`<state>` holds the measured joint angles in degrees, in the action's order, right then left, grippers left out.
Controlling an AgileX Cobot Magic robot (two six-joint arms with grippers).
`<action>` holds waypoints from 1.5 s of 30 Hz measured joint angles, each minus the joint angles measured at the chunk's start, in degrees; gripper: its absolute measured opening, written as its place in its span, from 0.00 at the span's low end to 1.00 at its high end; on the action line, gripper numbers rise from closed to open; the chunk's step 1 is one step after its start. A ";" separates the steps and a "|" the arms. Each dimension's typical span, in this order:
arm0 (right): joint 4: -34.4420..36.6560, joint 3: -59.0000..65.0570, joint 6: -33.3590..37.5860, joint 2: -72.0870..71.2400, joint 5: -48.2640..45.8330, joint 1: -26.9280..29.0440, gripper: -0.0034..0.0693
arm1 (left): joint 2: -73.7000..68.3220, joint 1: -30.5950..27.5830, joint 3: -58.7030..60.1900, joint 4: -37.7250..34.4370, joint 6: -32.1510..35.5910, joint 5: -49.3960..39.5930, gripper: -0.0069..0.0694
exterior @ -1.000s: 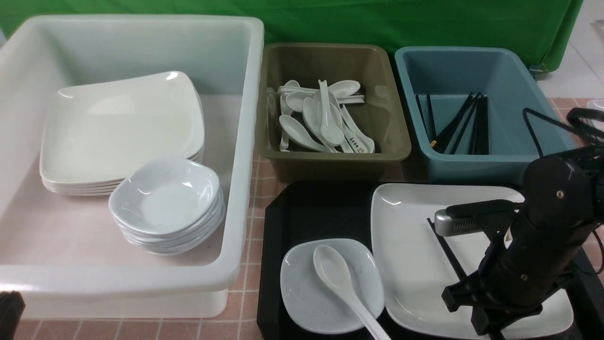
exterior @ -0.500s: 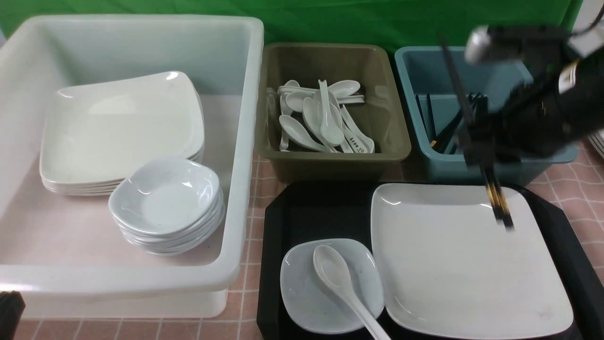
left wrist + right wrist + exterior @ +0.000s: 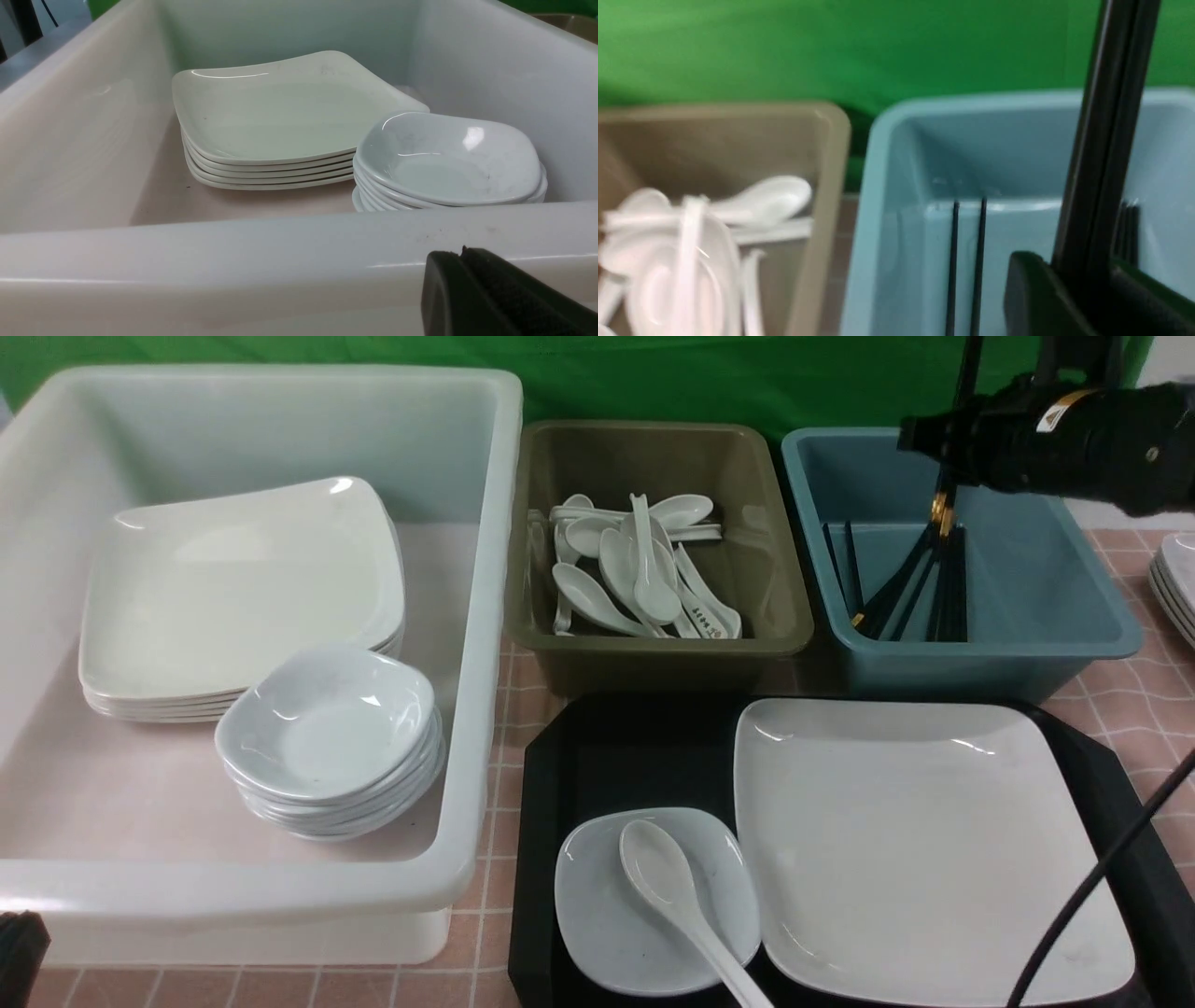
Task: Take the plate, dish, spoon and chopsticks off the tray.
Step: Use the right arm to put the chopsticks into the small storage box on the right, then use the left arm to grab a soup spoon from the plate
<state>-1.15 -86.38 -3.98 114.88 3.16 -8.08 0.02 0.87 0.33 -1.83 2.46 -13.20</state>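
1. Left gripper [image 3: 462, 254]: jaws pressed together, empty, just outside white tub [image 3: 280, 242].
2. Tray [image 3: 616, 747], in front of blue tub: one dish [image 3: 597, 915], one spoon [image 3: 667, 887] in it, one plate [image 3: 924, 840].
3. Right gripper clamps two chopsticks [image 3: 1106, 140] upright, blue tub [image 3: 1027, 644] beneath.

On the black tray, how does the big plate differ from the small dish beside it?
The plate is far wider and nearly flat; the dish is small and deeper. The plate is plain white, the dish slightly bluish. The plate lies bare, while the dish holds the spoon. Both are glossy rounded squares resting on the tray.
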 joint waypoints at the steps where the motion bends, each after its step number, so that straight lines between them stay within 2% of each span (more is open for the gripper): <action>1: 0.00 0.00 -0.14 1.27 0.14 0.00 0.31 | 0.00 0.00 0.00 0.00 0.00 0.00 0.10; 4: 0.00 0.00 -0.99 3.54 -0.69 -0.05 0.37 | 0.00 0.00 0.00 0.00 0.00 0.00 0.10; 9: 0.00 0.00 -1.69 4.27 -4.32 -0.05 0.56 | 0.00 0.00 0.00 0.00 0.00 0.00 0.10; 12: 0.00 0.00 -1.77 2.58 -7.79 -0.05 0.59 | 0.00 0.00 0.00 0.00 0.00 0.00 0.10; 13: 0.00 0.00 -1.77 1.51 -9.29 -0.05 0.58 | 0.00 0.00 0.00 0.00 0.00 0.00 0.10; 18: 0.06 0.00 -1.82 -7.04 -18.64 -0.05 0.36 | 0.00 0.00 0.00 0.00 0.00 0.00 0.10; 19: 1.15 0.00 -1.81 -11.80 -25.40 -0.10 0.24 | 0.00 0.00 0.00 0.00 0.00 0.00 0.10; 20: 2.03 0.00 -1.81 -14.43 -29.77 -0.17 0.17 | 0.00 0.00 0.00 0.00 0.00 0.00 0.10; 22: 3.48 0.07 -1.75 -18.81 -37.98 -0.93 0.09 | 0.00 0.00 0.00 0.00 0.00 0.00 0.10; 24: 4.05 0.66 -1.24 -21.51 -42.89 -1.78 0.09 | 0.00 0.00 0.00 0.00 0.00 0.00 0.10; 25: 4.43 2.19 -0.16 -24.43 -47.62 -3.63 0.09 | 0.00 0.00 0.00 0.00 0.00 0.00 0.10; 29: 5.47 10.10 2.35 -32.20 -55.08 -10.59 0.09 | 0.00 0.00 0.00 0.00 0.00 0.00 0.10; 35: 5.58 21.99 1.51 -45.84 -56.87 -16.96 0.09 | 0.00 0.00 0.00 0.00 0.00 0.00 0.10; 45: 5.45 38.78 -2.02 -68.67 -56.91 -18.39 0.09 | 0.00 0.00 0.00 0.00 0.00 0.00 0.10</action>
<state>4.29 -47.60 -6.00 46.21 -53.75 -26.48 0.02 0.87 0.33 -1.83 2.46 -13.20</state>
